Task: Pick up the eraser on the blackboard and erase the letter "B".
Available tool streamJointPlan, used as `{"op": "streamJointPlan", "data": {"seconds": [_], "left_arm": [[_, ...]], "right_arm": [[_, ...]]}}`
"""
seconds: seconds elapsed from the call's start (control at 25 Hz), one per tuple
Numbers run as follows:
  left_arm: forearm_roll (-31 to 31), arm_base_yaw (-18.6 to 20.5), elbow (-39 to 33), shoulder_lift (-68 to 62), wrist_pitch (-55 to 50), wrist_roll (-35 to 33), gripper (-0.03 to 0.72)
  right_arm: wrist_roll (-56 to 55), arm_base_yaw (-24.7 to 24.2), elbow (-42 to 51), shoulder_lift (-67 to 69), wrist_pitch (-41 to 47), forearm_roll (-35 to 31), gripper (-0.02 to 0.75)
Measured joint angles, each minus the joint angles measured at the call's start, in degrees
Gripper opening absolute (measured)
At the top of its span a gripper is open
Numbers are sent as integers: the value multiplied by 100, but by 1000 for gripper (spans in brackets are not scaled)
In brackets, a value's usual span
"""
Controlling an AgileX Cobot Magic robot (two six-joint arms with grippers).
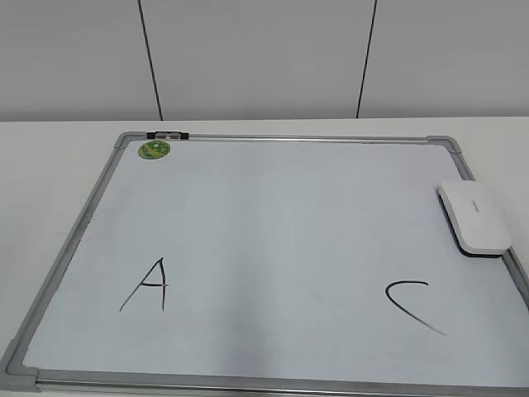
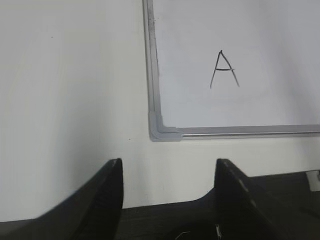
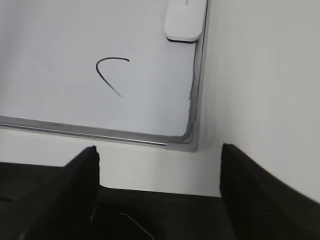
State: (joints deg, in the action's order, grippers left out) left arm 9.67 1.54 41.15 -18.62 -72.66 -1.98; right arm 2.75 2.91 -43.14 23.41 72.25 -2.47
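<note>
The blackboard is a white board in a silver-grey frame, lying flat on the table. The white eraser lies on its right edge; the right wrist view shows it at the top. A black "A" is at the lower left and a black "C" at the lower right. No letter "B" shows between them. My left gripper is open and empty over the table near the board's front-left corner. My right gripper is open and empty near the front-right corner. Neither gripper shows in the exterior view.
A round green sticker sits at the board's far left corner, next to a small black clip on the frame. A grey panelled wall stands behind the white table.
</note>
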Motion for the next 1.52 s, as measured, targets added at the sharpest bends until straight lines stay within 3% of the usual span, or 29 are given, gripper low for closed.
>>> {"op": "streamJointPlan", "data": {"seconds": [0.36, 0.8, 1.12, 1.52], "left_arm": [[-292, 0, -869, 257, -13, 12, 432], [-506, -21, -1115, 270, 808, 24, 435], [-578, -21, -1190, 270, 991, 24, 627], [-628, -21, -1190, 270, 991, 24, 624]], "right_arm": [[-122, 0, 1203, -340, 11, 196, 554], [-135, 0, 1514, -340, -658, 207, 554], [-135, 0, 1526, -340, -722, 207, 554], [-139, 0, 1526, -340, -722, 207, 554]]}}
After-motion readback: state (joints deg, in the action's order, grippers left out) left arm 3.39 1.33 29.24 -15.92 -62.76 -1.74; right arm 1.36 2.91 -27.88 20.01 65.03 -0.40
